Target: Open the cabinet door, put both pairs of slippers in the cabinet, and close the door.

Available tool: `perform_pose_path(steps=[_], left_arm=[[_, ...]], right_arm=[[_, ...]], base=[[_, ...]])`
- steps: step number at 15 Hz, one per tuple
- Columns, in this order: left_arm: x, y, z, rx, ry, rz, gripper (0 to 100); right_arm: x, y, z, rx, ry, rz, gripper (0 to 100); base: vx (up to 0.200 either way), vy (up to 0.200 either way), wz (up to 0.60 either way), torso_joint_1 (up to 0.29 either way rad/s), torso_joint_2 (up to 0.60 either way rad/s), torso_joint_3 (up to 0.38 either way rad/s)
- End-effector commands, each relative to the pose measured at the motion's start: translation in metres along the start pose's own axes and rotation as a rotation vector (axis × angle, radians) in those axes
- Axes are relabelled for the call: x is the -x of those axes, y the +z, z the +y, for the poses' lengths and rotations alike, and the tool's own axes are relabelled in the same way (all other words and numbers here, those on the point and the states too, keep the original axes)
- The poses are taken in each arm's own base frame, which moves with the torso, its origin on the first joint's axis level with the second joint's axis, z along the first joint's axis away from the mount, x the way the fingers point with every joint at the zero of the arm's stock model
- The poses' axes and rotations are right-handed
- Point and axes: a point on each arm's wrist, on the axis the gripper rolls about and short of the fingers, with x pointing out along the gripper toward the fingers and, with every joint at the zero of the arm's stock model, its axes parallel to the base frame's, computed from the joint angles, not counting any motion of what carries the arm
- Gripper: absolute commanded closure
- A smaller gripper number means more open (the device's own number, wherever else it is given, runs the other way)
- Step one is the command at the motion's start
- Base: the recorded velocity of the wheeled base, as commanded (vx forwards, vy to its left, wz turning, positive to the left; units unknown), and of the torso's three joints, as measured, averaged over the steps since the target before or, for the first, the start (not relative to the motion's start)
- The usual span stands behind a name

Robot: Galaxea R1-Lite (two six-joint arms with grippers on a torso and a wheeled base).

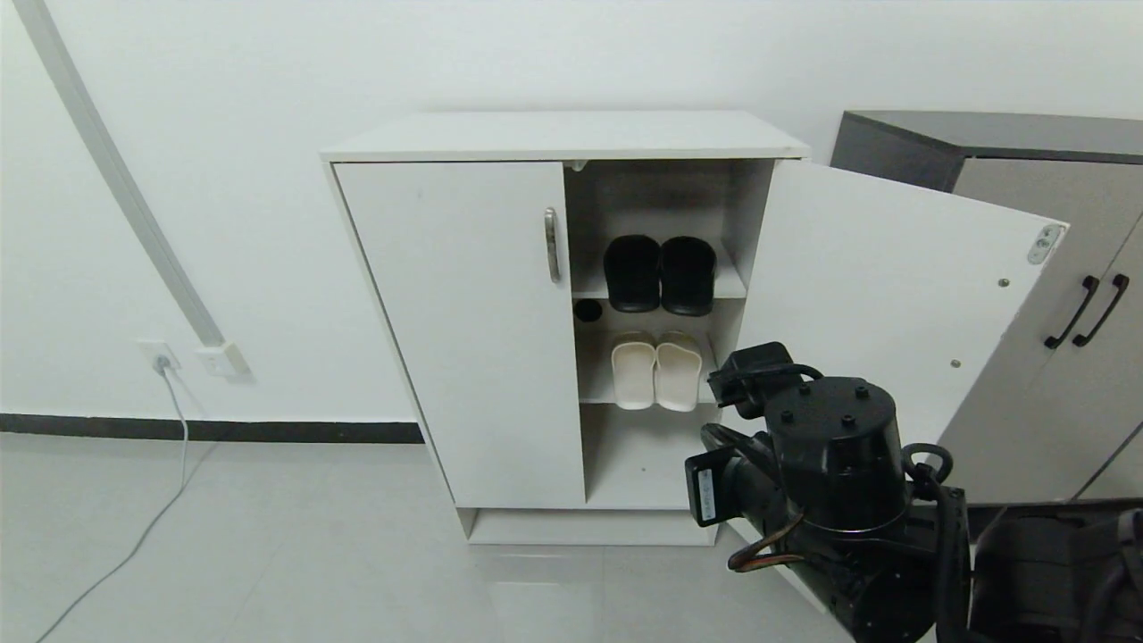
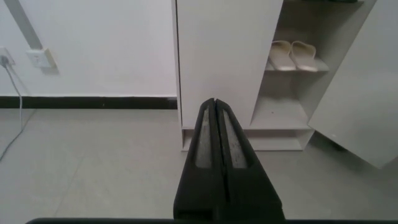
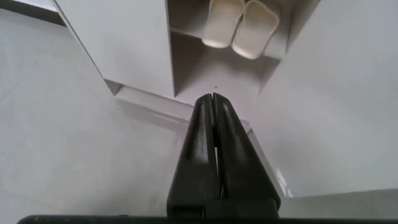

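Against the white wall stands the cabinet (image 1: 571, 134), its left door (image 1: 455, 330) flat shut and its right door (image 1: 893, 295) swung wide, out toward 3 o'clock of the opening in the head view. At 3 o'clock beyond that is a grey cupboard (image 1: 1054, 268), close behind the open panel. The right arm (image 1: 830, 455) sits at about 5 o'clock of the opening, in front of the door's inner face.

Inside, the black slippers (image 1: 659, 273) lie side by side on the upper shelf, and the white slippers (image 1: 655, 371) on the shelf at 6 o'clock of them. Both pairs are housed, so the step in hand looks to be closing the door.

The right gripper (image 3: 213, 102) has its fingers pressed together and holds nothing; the left gripper (image 2: 214, 106) is likewise closed and empty, facing the cabinet's left half.

To do this well, the right arm should get round to the outer face near the free edge, away from the hinges, and push in a smooth arc toward 9 o'clock. It should keep clear of the grey cupboard and draw back before the panel meets the frame, so nothing is pinched.
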Motion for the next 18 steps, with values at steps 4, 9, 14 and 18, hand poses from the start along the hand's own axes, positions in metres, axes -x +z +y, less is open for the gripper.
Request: perform_pose_path(steps=[4,9,14,18], left_arm=[[-0.0001,-0.0002,0.0,0.001,0.001,0.003,100],[-0.0001,0.0,0.0,0.001,0.001,0.001,100],[-0.0001,-0.0002,0.0,0.001,0.001,0.003,100],[-0.0001,-0.0002,0.0,0.001,0.001,0.003,100]], right_arm=[[-0.0003,-0.0008,0.0004,0.002,0.001,0.003,100],[-0.0003,-0.0008,0.0004,0.002,0.001,0.003,100],[0.0001,-0.0012,0.0,0.003,0.001,0.004,100],[-0.0002,-0.0016,0.0001,0.004,0.001,0.005,100]], base=[[0.0,0.0,0.0,0.126,-0.47,-0.344],[0.0,0.0,0.0,0.155,-0.47,-0.321],[0.0,0.0,0.0,0.185,-0.5,-0.313],[0.0,0.0,0.0,0.212,-0.53,-0.312]])
